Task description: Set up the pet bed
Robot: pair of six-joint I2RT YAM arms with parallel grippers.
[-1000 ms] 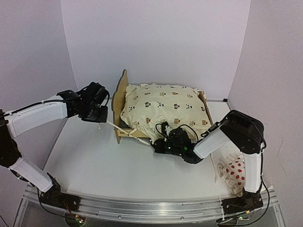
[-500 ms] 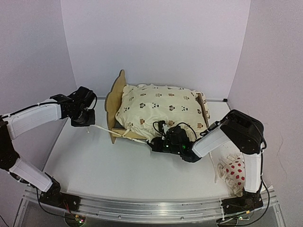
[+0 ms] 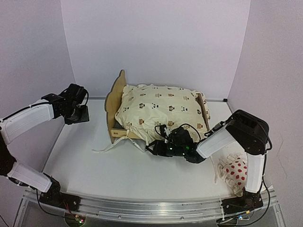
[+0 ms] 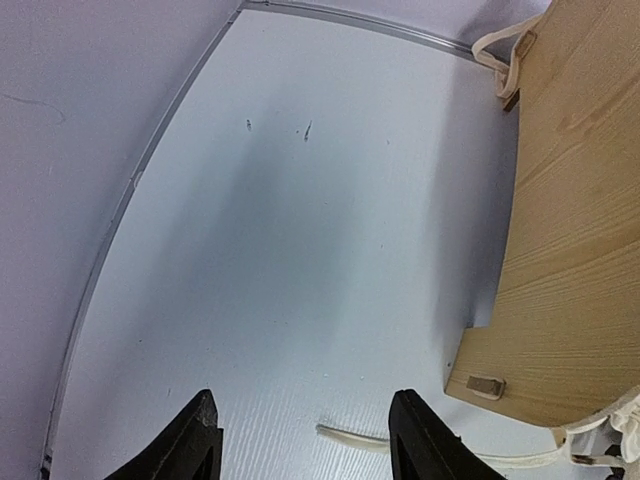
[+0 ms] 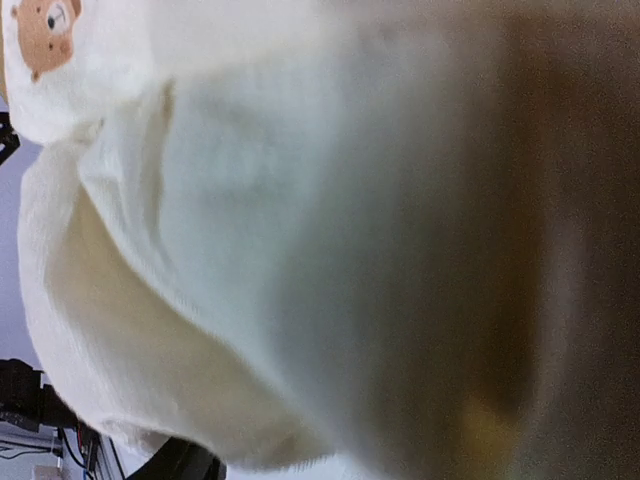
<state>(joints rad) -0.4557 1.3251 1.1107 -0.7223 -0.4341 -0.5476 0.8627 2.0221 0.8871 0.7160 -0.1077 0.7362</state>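
While the pet bed stands at the back middle of the table, its scalloped plywood end faces left and the cream animal-print cushion fills it. Left of that end, apart from it, the left gripper hovers with its fingers spread and nothing between them; its wrist view shows a loose tie on the table below. The right gripper sits against the cushion's front edge by the bed's near rail; fabric fills its camera, so I cannot tell its grip.
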